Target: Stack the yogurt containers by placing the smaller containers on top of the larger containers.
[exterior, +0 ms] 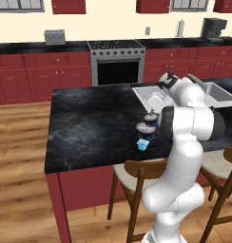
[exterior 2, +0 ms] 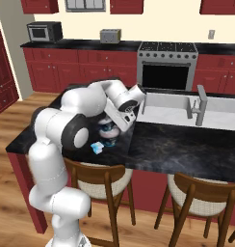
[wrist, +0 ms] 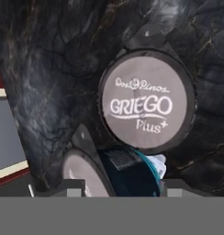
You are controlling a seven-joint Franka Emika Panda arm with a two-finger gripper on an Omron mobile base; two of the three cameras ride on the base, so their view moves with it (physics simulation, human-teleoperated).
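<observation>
In the hand view the widest round cup (wrist: 146, 101) sits on the black island counter, its pale lid reading GRIEGO Plus. At the lower left is the narrower round cup (wrist: 81, 172), with a dark blue side next to it. A light-blue and whitish corner (wrist: 157, 161) beyond it looks like the tiny squarish cup. My gripper (wrist: 124, 190) holds the narrower round cup between its two tips. From the base views the widest round cup stands just below my hand (exterior 2: 126, 108), and the tiny light-blue cup (exterior: 143, 144) (exterior 2: 97, 147) rests on the counter near its front edge.
A sink (exterior: 145, 97) with a faucet (exterior 2: 201, 103) is set into the island just beyond the cups. Wooden stools (exterior: 137, 173) (exterior 2: 105, 173) stand against the island's front edge. My own forearm (exterior: 191, 121) hides part of the counter. A stove (exterior: 118, 61) lines the back wall.
</observation>
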